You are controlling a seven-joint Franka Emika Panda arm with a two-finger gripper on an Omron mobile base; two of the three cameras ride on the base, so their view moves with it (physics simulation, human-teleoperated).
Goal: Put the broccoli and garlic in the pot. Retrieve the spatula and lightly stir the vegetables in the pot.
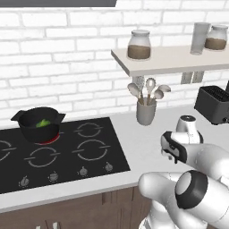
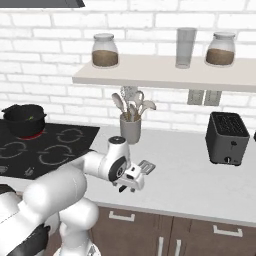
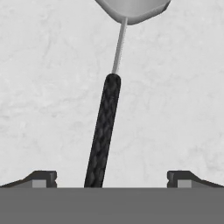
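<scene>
Because the broccoli [image 1: 43, 123] already lies inside the pot [image 1: 39, 124] on the stove [image 1: 67, 152], the arm is low over the counter [image 2: 200, 185] where the spatula [image 3: 105, 127] lies flat. Its dark handle runs between the two fingertips, well placed for a grasp. The gripper [image 3: 111, 178] has its jaws spread fully wide, holding nothing and touching nothing. I cannot tell if the garlic is in the pot.
</scene>
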